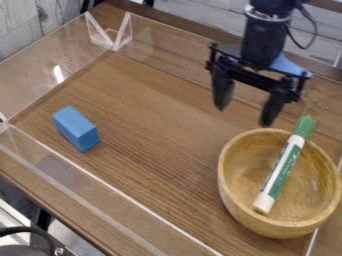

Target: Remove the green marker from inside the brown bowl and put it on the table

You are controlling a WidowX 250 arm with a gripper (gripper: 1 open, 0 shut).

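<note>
The green marker [283, 165], white-barrelled with a green cap, lies slanted inside the brown bowl [238, 190] at the lower right, its capped end resting on the far rim. My gripper [247, 108] hangs above the table [160, 130], pointing down, just behind and left of the bowl's far rim. Its two dark fingers [222, 93] stand wide apart with nothing between them. It touches neither the marker nor the bowl.
A blue block [76, 128] lies on the wood at the left. Low clear acrylic walls [80, 195] edge the tabletop, with a clear bracket [107, 35] at the back left corner.
</note>
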